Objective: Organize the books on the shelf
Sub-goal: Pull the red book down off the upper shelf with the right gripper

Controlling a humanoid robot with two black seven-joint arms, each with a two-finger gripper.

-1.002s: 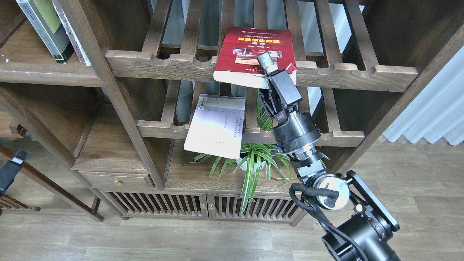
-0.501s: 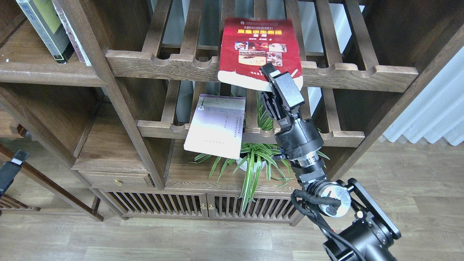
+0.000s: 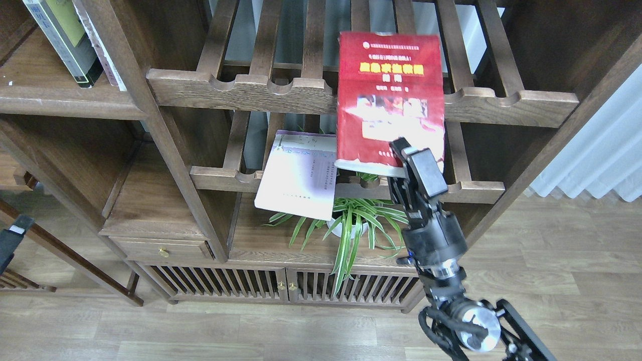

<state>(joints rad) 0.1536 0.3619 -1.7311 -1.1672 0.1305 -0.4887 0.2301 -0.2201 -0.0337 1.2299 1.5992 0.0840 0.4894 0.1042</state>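
Dark-brown wooden shelving unit against pale wood-plank floor, white curtain at 3 o'clock. At 9 o'clock low, left gripper only a dark tip at the frame edge, fingers impossible to tell open or closed. At 11 o'clock, flat shelf board carrying green-and-grey book leaning upright, a thin pale book just beside it on the right. Across the top, upper slatted rack with scalloped front rail; below it, lower slatted rack. Near centre, lavender-white book lying tilted on the lower rack, its near end hanging past the front rail. Beneath, at 6 o'clock, spider plant in white pot on the cabinet top. Right of centre, red book upright, cover facing out, standing in front of the upper rack's rail. Right gripper clamped on the red book's bottom edge near its right corner, fingers closed around cover and pages, black arm running down to 5 o'clock.
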